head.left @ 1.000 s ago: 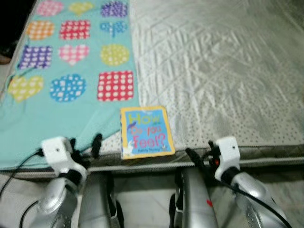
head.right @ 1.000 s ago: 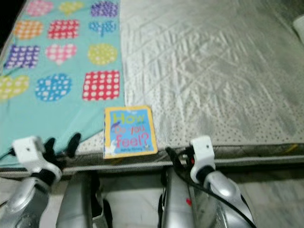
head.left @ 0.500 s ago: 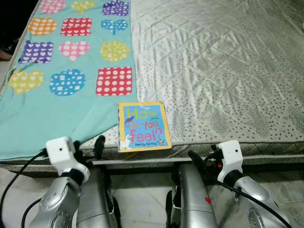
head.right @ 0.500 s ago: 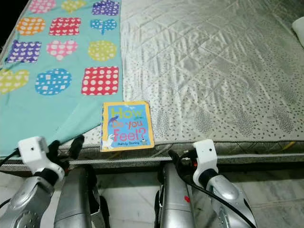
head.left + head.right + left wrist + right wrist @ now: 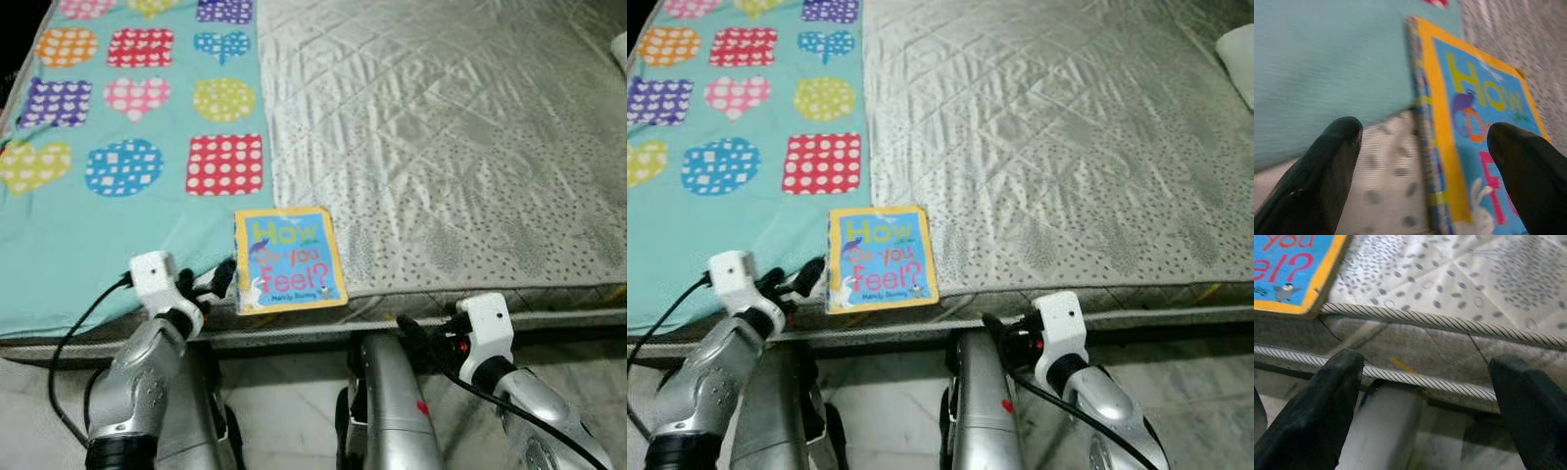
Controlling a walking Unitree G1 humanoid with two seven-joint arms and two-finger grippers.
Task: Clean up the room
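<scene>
A children's board book (image 5: 287,259) with a yellow border and blue cover lies flat on the near edge of the mattress (image 5: 441,147). My left gripper (image 5: 206,281) is open just left of the book, low over the mattress edge. In the left wrist view the book's spine edge (image 5: 1422,127) lies between the two black fingers (image 5: 1327,166), not touching either. My right gripper (image 5: 421,338) is open below the mattress rim, to the right of the book. The right wrist view has the book's corner (image 5: 1298,269) off to one side.
A teal blanket (image 5: 118,196) with coloured dotted hearts and circles covers the left of the mattress, its edge next to the book. A white pillow corner (image 5: 1239,59) is at the far right. Pale floor tiles (image 5: 294,421) and my silver legs are below the bed edge.
My left arm has moved down, forward and to the right, bringing its open fingers up to the book's left edge. The right arm has hardly moved. The camera has shifted a little.
</scene>
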